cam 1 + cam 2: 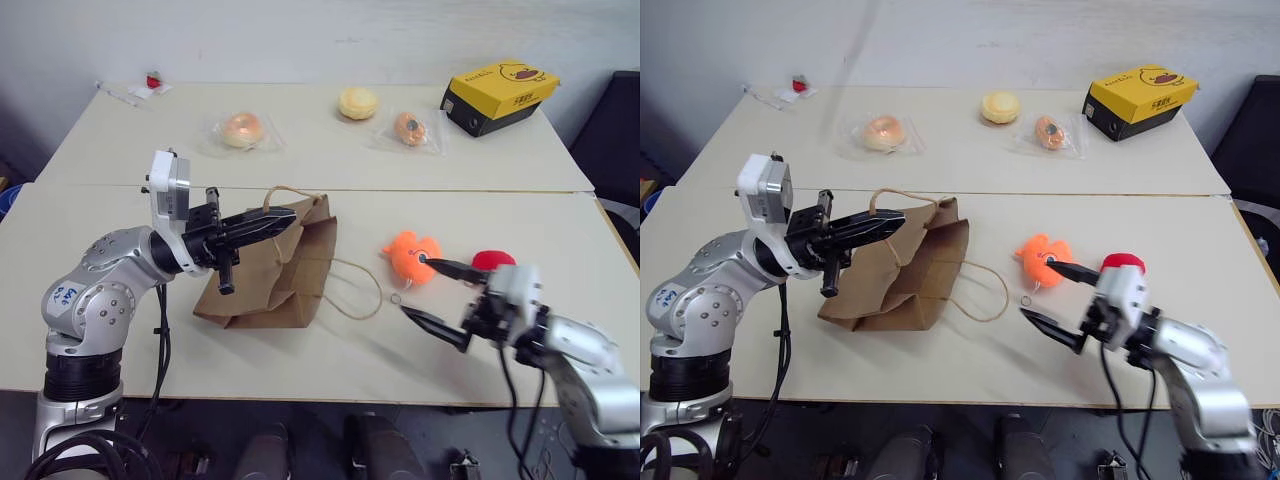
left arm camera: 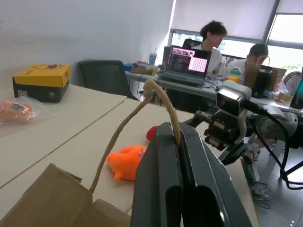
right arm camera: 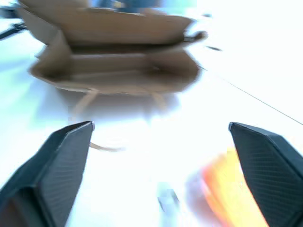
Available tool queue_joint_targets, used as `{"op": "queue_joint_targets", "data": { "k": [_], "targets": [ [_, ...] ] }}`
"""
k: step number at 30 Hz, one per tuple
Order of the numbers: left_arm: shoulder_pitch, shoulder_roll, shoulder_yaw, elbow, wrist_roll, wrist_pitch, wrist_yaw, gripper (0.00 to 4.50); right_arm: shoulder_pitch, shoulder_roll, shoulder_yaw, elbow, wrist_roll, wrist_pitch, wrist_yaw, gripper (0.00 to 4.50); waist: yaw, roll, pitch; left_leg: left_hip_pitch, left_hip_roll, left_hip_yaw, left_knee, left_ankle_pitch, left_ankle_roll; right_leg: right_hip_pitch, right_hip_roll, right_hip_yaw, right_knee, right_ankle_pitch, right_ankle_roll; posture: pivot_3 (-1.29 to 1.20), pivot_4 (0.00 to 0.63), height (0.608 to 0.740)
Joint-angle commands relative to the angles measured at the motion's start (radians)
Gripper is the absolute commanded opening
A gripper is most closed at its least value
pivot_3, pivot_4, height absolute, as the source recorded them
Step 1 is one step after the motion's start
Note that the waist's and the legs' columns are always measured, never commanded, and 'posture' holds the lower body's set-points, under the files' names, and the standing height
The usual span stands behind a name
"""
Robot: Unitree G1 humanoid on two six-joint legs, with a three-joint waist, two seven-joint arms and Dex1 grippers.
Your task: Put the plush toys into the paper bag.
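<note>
With the left gripper clamped on the open brown paper bag's string handle mid-table, the wide-open right gripper should straddle the orange plush toy right of the table's middle, beside the red plush toy.

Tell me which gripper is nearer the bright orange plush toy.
Right. The right gripper stands open just beside the bright orange plush toy, one finger tip at its edge. The left gripper is across the table, shut on the brown paper bag's string handle.
</note>
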Motion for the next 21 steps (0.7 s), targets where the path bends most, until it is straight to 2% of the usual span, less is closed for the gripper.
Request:
{"op": "queue_joint_targets", "data": {
  "k": [1,5,11,15,21],
  "targets": [
    [-0.009,0.014,0.009,-0.014,-0.001,-0.011,-0.019,0.0,0.157,-0.003,-0.121,-0.082,0.018,-0.051,0.008,4.47,0.003,0.0,0.0,0.0,0.0,0.0,0.0,0.0,0.0,0.0,0.0,0.0,0.0,0.0,0.0,0.0,0.15,0.74],
    [-0.025,0.014,0.006,0.007,0.011,-0.014,-0.026,0.0,0.347,0.093,-0.255,-0.02,-0.04,-0.19,-0.051,4.47,0.011,0.0,0.0,0.001,0.0,-0.001,-0.001,0.0,0.0,0.002,0.0,0.0,0.0,0.0,0.0,0.0,0.15,0.74],
    [-0.036,0.016,-0.001,0.015,0.02,-0.01,-0.037,0.0,0.373,0.103,-0.28,0.175,-0.215,-0.442,-0.089,4.47,-0.004,0.0,0.0,0.014,0.0,0.005,-0.004,-0.003,0.006,0.012,0.0,0.006,-0.003,0.001,0.001,0.0,0.15,0.74],
    [-0.052,0.02,-0.006,0.03,0.031,-0.012,-0.047,0.0,0.255,0.036,-0.214,0.227,-0.263,-0.457,-0.095,4.47,-0.01,0.001,0.001,0.015,0.0,0.005,-0.005,-0.001,0.002,0.012,0.001,0.006,-0.002,0.0,0.001,0.0,0.15,0.74],
    [-0.062,0.019,-0.024,0.033,0.052,-0.013,-0.056,0.0,-0.096,-0.129,0.018,0.302,-0.476,-0.424,-0.088,4.47,-0.023,0.002,0.001,0.015,0.0,0.005,-0.004,0.0,0.001,0.012,0.001,0.005,-0.001,0.0,0.001,0.0,0.15,0.74]
  ]
}}
